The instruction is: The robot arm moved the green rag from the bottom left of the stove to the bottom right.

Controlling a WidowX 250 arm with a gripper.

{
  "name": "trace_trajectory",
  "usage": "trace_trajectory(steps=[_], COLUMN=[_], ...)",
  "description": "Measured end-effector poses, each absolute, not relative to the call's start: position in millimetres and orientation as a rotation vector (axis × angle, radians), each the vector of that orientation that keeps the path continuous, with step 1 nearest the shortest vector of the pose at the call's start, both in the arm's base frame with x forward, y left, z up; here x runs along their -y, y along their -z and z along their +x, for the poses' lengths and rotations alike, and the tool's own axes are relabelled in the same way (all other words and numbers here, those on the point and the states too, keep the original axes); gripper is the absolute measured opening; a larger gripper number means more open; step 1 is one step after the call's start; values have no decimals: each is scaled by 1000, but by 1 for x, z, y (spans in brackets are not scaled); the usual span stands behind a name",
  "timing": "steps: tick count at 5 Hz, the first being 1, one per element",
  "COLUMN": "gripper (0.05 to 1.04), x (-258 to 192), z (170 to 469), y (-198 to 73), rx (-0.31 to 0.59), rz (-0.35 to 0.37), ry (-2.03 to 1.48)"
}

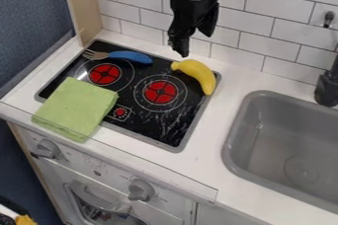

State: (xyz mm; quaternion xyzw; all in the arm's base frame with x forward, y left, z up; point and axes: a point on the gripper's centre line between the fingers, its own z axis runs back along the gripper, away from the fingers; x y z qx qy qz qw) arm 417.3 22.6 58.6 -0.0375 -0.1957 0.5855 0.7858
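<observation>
Green rag [77, 108] lies below and left of the claw [195, 44], which hangs wide.

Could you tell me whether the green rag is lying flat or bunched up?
Flat: the green rag shows fairly straight edges and four corners.

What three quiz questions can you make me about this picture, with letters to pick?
1. Where is the green rag?
A) in the sink
B) on the stove's lower left
C) on the stove's upper right

2. What colour is the fork handle?
A) blue
B) pink
C) orange

3. How is the gripper?
A) holding the banana
B) holding the fork
C) open and empty

1 B: the rag covers that corner.
2 A: the handle looks blue.
3 C: its fingers are apart, nothing between.
</observation>
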Motion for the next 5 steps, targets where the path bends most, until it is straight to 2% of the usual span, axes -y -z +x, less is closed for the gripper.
trace_trajectory(steps=[1, 2, 3, 4, 5], gripper=[999, 999, 999, 999, 999], x=[-22, -42, -77, -91, -110], z=[413, 393, 374, 355, 333], y=[-43, -23, -15, -16, -19], rx=[384, 323, 315, 324, 343], rz=[-59, -57, -27, -30, 19], ry=[-1264, -1337, -1454, -1530, -1606])
